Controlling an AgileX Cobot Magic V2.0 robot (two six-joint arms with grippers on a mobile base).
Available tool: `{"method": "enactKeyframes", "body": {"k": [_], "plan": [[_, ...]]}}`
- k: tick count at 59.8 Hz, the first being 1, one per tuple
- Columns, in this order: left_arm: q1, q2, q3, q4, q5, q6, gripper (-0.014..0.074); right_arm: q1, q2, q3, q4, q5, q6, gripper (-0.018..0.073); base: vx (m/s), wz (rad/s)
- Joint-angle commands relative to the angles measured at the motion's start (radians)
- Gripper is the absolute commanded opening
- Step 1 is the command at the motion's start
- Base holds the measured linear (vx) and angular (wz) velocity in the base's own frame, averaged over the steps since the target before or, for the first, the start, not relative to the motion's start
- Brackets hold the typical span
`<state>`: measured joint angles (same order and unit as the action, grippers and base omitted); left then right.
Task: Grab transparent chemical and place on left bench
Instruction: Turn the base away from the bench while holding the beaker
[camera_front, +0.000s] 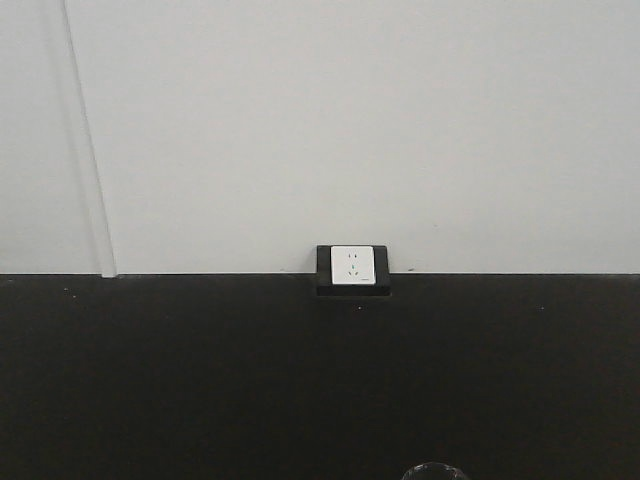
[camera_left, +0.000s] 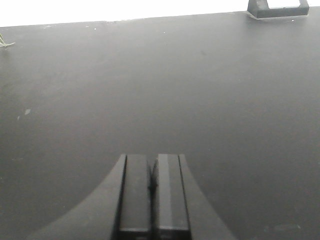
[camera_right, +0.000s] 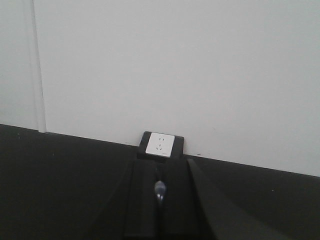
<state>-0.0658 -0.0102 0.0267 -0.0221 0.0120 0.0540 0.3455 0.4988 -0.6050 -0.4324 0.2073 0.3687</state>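
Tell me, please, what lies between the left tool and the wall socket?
Nothing: in the left wrist view, the black worktop between the shut left tool and the wall socket is bare, apart from a few pale specks.

Plain white wall (camera_front: 350, 120) over a matte black worktop (camera_front: 200, 380).
From where I stand, wall and worktop meet in one straight line. A white socket (camera_front: 352, 265) in a black housing (camera_front: 352, 290) sits right on that joint, a little right of centre. A narrow white strip (camera_front: 92, 150) runs down the wall at the left, slightly slanted. The light is flat and even, and a few pale specks dot the worktop.
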Motion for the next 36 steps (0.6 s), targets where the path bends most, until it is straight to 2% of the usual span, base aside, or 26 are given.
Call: {"method": "enactKeyframes", "body": {"k": [1,14,36], "plan": [[-0.002,-0.019,0.016,-0.001,-0.078,-0.008,-0.0003,0.002,-0.027,-0.005,-0.018,-0.038,-0.009,-0.0003,0.0,0.0],[-0.002,-0.019,0.016,-0.001,-0.078,-0.008,-0.0003,0.002,-0.149,0.159,-0.015,-0.068,-0.005,-0.0003,0.0,0.0],[-0.002,-0.019,0.016,-0.001,-0.078,-0.008,-0.0003,0.002,-0.189,0.166,-0.038,-0.056,-0.005,-0.0003,0.0,0.0]]}}
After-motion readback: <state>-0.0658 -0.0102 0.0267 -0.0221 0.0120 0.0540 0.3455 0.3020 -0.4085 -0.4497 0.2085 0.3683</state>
